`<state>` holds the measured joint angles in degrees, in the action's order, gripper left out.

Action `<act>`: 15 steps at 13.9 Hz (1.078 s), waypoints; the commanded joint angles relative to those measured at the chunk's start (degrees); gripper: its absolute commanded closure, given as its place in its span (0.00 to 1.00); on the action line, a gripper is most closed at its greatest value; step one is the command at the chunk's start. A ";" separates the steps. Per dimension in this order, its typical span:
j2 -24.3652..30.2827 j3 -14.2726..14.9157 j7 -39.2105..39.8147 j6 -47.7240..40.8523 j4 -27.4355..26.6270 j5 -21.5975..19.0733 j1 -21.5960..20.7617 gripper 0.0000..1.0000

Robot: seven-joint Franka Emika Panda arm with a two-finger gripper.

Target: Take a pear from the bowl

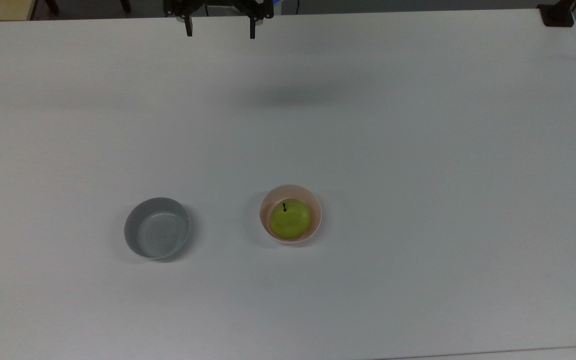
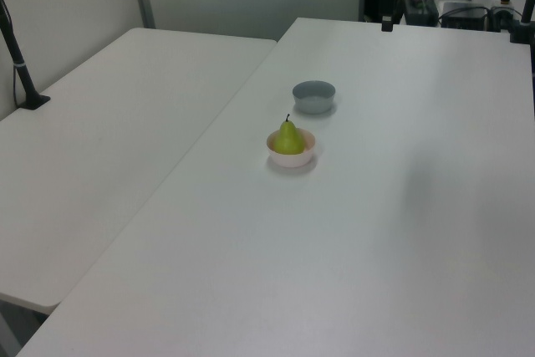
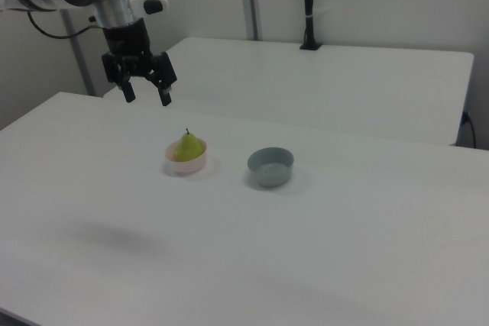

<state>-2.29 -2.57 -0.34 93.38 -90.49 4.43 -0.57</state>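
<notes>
Top view first, nearest things: the pale pink bowl (image 1: 290, 214) stands on the white counter (image 1: 418, 150) a little below the middle, and the yellow-green pear (image 1: 290, 218) sits inside it, filling most of the hollow, its short dark stem pointing up; to the top view's left of it, well apart, a grey bowl (image 1: 157, 227) of similar size stands with nothing in it, faint rings showing on its inner floor; neither bowl carries any mark or writing that can be read.

From the left view the pear (image 2: 289, 139) stands upright in the pink bowl (image 2: 291, 150), its narrow top rising above the rim; the grey bowl (image 2: 313, 96) lies just beyond it, apart from it, on the same counter (image 2: 376, 232); a second white counter (image 2: 100, 148) adjoins on the left view's left, with a dark post clamped at its far edge.

From the right view the pink bowl (image 3: 186, 158) with the pear (image 3: 189, 145) is on the right view's left and the grey bowl (image 3: 270, 166) on its right, with a gap of bare counter (image 3: 306, 242) between them.

Farther back, the gripper (image 3: 147, 94) hangs in the air above the counter, beyond the pink bowl and higher than the pear; its two black fingers (image 3: 163, 94) are spread wide apart, point downward, hold nothing and touch nothing; in the top view the gripper (image 1: 220, 30) shows at the far edge of the counter, fingers (image 1: 188, 27) likewise parted, with a soft shadow on the counter below.
</notes>
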 commanded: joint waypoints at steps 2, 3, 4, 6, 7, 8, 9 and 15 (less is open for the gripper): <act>0.71 0.37 0.78 0.49 -0.83 -0.47 -0.05 0.00; 0.79 0.37 0.95 0.49 -0.83 -0.47 -0.05 0.00; 0.71 0.37 1.13 0.49 -0.83 -0.47 -0.05 0.00; 0.71 0.37 1.22 0.49 -0.83 -0.47 0.04 0.00; 0.71 0.37 1.22 0.49 -0.83 -0.47 0.04 0.00; 0.71 0.37 1.22 0.49 -0.83 -0.47 0.04 0.00; 0.62 0.37 1.22 0.49 -0.83 -0.47 0.04 0.00; -0.34 0.37 1.22 2.59 -0.74 -0.56 -0.14 0.00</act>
<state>-2.37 -2.57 -0.34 93.53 -90.49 4.43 -0.51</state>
